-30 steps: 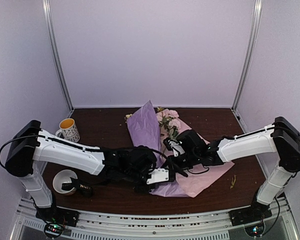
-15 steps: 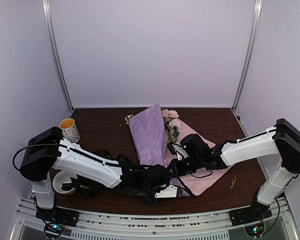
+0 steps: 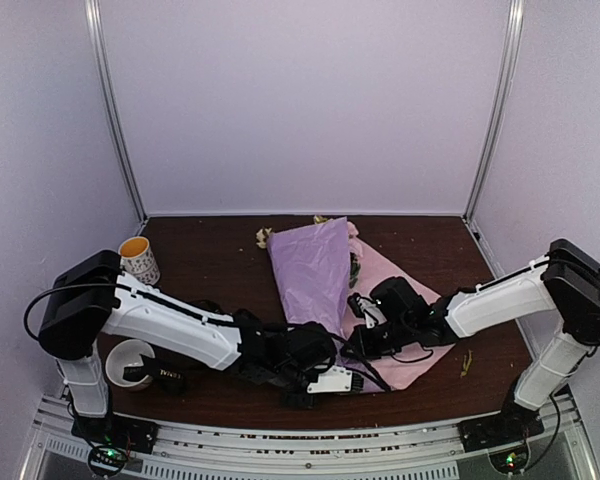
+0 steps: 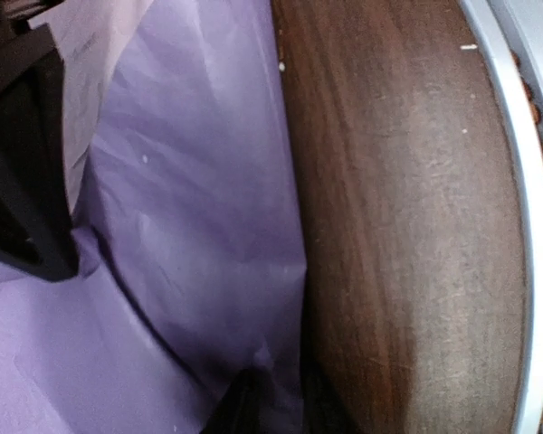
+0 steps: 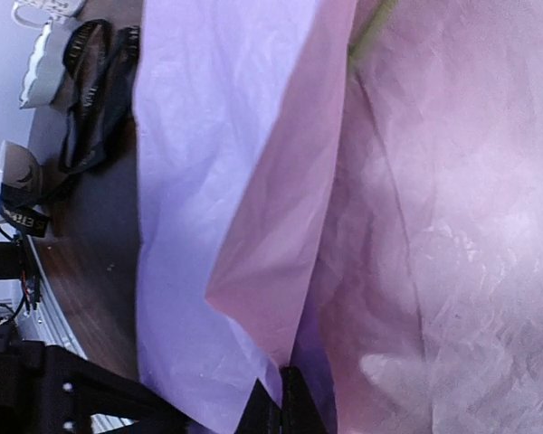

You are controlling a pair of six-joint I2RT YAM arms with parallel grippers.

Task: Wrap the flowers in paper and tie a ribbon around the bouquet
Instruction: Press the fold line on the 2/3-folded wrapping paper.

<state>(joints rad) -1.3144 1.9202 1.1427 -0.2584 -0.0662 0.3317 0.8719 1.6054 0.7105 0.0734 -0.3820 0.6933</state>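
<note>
Beneath me the paper [image 4: 190, 226] looked thin, matt and crinkled, the table [image 4: 398, 226] dull dark-grained wood, its rim [image 4: 516, 181] smooth metal.

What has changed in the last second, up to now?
The left gripper has drawn back toward the table's near edge, bringing the raised flap of the paper rightward and down over the flowers, which are now mostly covered. The right gripper has shifted slightly nearer, still pinching the paper. The mug and the ribbon have not moved.

rear table [image 3: 430, 235] right of the paper [image 3: 310, 270] lies open. mug [image 3: 138, 260] obstructs left rear corner. left arm [image 3: 170, 320] bars the front edge.
</note>
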